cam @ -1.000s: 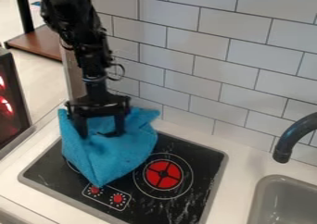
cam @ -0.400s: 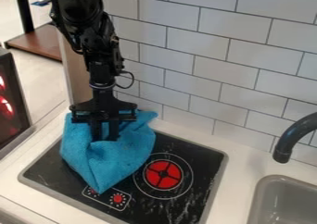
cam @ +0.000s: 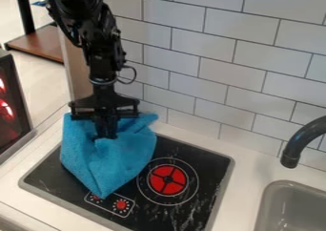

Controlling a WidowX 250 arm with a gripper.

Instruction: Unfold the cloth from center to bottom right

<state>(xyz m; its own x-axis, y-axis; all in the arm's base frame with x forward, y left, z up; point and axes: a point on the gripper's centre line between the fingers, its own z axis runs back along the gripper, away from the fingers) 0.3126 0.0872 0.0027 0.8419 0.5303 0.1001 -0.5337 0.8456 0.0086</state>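
Note:
The black gripper [cam: 106,135] hangs at the left over the stove, its fingers together and shut on the upper middle of the blue cloth [cam: 113,164]. Bunched and creased, the cloth lies over the left and back part of the black stovetop [cam: 191,211]. One corner points toward the front, partly over the control knobs, and another part spreads to the right behind the gripper. The cloth bit between the fingertips is mostly hidden.
A red burner [cam: 168,180] is right of the cloth. At the right stand a dark faucet [cam: 299,141] and a grey sink [cam: 294,211]. A white tiled wall [cam: 210,72] rises behind, and a dark panel [cam: 11,106] is at the left edge.
The gripper's fingers went from wide apart to together on the cloth. The arm first moved right, then slightly back left and up, and the cloth's folds shifted with it.

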